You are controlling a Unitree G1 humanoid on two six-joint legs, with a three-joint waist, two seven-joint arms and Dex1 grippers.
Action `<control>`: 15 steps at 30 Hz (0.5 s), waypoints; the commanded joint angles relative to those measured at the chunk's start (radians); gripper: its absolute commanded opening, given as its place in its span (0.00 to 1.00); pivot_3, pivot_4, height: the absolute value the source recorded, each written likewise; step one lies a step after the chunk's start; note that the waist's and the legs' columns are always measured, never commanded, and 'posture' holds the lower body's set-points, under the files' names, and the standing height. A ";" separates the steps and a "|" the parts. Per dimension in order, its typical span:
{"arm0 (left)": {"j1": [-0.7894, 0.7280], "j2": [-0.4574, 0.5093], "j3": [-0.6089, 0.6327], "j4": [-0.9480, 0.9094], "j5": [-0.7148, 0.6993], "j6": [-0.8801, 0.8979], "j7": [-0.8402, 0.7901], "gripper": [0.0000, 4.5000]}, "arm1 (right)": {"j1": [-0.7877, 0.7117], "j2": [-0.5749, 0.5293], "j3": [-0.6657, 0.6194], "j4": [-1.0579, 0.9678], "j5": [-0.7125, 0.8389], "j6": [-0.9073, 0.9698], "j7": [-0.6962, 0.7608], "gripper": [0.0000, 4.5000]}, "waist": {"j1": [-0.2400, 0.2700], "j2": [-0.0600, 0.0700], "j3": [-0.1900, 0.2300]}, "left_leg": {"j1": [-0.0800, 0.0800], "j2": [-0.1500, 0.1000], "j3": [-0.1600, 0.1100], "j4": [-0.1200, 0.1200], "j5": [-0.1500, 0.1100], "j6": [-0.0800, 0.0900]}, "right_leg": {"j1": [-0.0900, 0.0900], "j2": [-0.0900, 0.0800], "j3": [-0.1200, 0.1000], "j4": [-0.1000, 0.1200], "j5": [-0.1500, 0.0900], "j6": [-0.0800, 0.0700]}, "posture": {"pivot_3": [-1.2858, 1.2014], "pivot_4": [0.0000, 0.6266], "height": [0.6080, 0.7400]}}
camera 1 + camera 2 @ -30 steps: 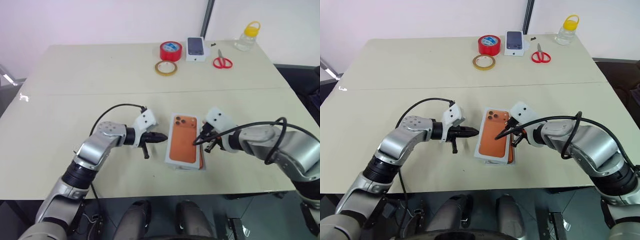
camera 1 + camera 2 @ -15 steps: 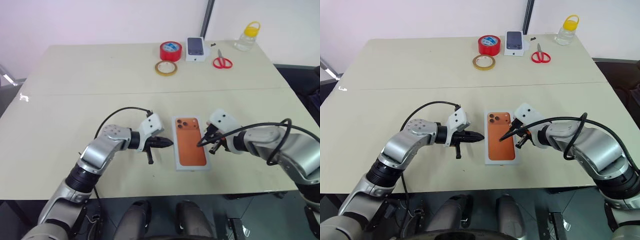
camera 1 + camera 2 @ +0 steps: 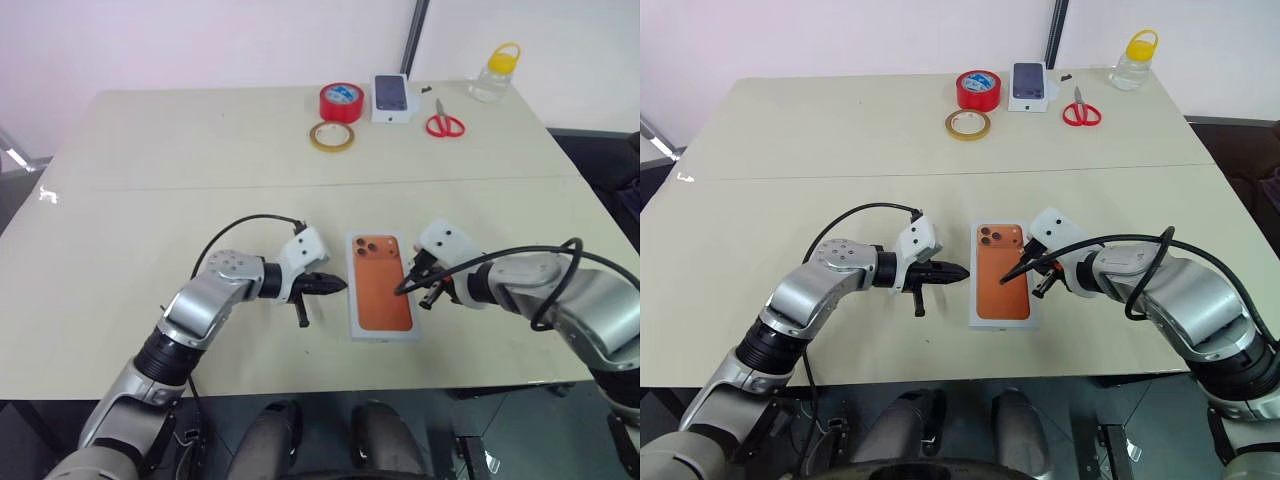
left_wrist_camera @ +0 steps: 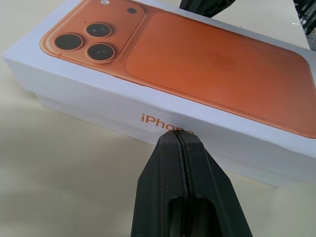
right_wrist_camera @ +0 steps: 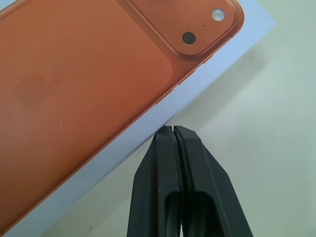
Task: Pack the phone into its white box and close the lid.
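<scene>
Beige table is carrying the lid, seated on the white box between both clamped-shut pincers, left pincer and right pincer; I'd be pressing evenly, both sides, avoiding skew.

lid seated flat on white box, orange print up

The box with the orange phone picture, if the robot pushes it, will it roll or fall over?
Probably neither. The box lies flat and low on the table, with straight sides, so it should slide rather than roll or tip. Its faces look smooth, so shut fingertips may slip along it. It looks like stiff cardboard and should keep its shape.
</scene>
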 commanded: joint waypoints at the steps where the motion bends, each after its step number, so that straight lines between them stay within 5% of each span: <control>1: -0.003 -0.011 -0.007 -0.012 -0.006 -0.017 0.004 0.00 | -0.003 0.018 -0.003 -0.051 0.003 -0.011 0.024 0.01 | 0.000 0.000 0.000 | 0.000 0.000 0.000 0.000 0.000 0.000 | 0.000 0.000 0.000 0.000 0.000 0.000 | 0.52 0.24 1.00; 15: -0.010 -0.013 -0.012 -0.002 -0.004 -0.023 0.007 0.00 | 0.028 0.003 -0.003 -0.054 -0.032 -0.014 0.042 0.01 | 0.000 0.000 0.000 | 0.000 0.000 0.000 0.000 0.000 0.000 | 0.000 0.000 0.000 0.000 0.000 0.000 | 0.52 0.24 1.00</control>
